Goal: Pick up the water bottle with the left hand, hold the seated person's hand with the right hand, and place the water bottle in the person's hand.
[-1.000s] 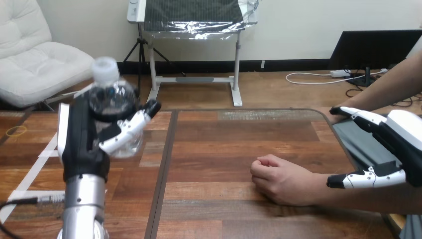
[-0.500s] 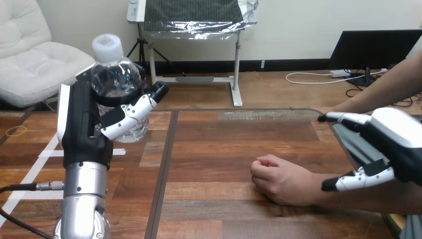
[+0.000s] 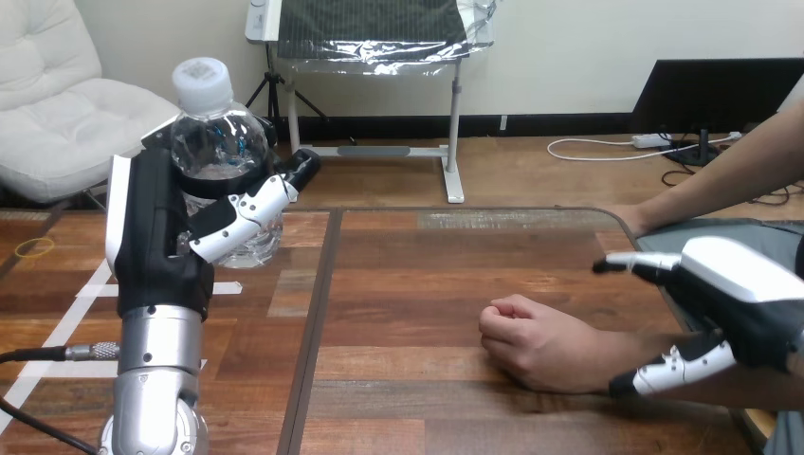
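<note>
Water bottle [image 3: 224, 152]: clear plastic, upright, long axis close to vertical. The white cap [image 3: 201, 80] points up and the base points down toward the counter [image 3: 427, 275]. It is held up at the view's left, above the counter's left part.

Surroundings:
- A yellow rubber band [image 3: 33, 248] lies flat on the counter at far left.
- White tape strips [image 3: 71, 318] lie on the boards beside the left forearm.
- A dark seam [image 3: 318, 313] runs from the far edge toward the near edge, between the bottle and the person's hand [image 3: 531, 341].
- The person's hand rests on the counter as a loose fist, right of centre, well apart from the bottle.

Left hand [image 3: 156, 237]: closed round the bottle. The fingers ring its shoulder and the thumb [image 3: 254, 210] crosses the front of the body. The neck and cap stand above the hand, and the base shows below the thumb.

Right hand [image 3: 735, 303]: spread, with the fingers [image 3: 630, 266] straight on the far side of the person's wrist and the thumb on the near side. It is not curled round the wrist. Whether it touches cannot be told.
</note>
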{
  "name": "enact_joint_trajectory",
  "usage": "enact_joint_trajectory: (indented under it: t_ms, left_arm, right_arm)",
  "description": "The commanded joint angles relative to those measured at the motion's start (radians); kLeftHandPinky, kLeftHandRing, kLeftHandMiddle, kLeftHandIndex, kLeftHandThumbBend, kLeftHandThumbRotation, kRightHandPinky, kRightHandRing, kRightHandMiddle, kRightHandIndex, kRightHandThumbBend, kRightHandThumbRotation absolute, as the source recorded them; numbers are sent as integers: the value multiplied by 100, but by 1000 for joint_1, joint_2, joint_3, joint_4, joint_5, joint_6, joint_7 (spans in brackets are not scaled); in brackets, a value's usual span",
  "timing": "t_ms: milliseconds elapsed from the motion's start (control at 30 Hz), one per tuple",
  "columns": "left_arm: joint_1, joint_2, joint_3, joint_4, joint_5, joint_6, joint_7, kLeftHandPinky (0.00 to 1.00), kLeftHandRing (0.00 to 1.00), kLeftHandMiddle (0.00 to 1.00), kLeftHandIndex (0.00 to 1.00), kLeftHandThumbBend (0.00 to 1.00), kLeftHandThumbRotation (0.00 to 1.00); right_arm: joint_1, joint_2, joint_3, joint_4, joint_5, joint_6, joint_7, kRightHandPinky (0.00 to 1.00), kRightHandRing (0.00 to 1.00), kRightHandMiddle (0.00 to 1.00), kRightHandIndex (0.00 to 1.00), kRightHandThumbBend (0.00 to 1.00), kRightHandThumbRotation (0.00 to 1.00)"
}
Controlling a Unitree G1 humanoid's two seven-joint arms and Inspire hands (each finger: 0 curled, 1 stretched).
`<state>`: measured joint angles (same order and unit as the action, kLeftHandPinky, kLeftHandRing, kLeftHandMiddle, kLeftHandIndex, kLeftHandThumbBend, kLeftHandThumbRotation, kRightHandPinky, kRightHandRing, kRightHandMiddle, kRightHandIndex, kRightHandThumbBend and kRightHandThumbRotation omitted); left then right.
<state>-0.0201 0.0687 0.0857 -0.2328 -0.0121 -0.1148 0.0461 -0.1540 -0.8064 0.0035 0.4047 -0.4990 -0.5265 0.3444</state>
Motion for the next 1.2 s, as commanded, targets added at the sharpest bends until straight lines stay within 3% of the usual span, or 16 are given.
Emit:
enact_joint_trajectory:
  t_ms: [0, 267, 900, 1167]
  left_arm:
    - [-52, -1, 3, -50, -8, -11, -3, 22, 29, 34, 41, 57, 0]
    - [-54, -2, 9, -43, -26, -22, -12, 22, 29, 34, 41, 57, 0]
    - [-55, -1, 17, -28, -37, -39, -22, 22, 28, 34, 41, 56, 0]
    - [-55, -6, 20, -30, -48, -34, -24, 22, 28, 33, 41, 56, 0]
  right_arm:
    - [-83, -41, 17, 24, -8, 9, 2, 88, 89, 90, 88, 100, 42]
    - [-89, -46, 47, 19, -27, 57, 34, 89, 90, 90, 89, 100, 40]
    - [-116, -47, 104, 64, -66, 81, 23, 89, 89, 90, 88, 100, 42]
    - [-133, -45, 128, 92, -93, 88, 10, 88, 88, 88, 88, 100, 38]
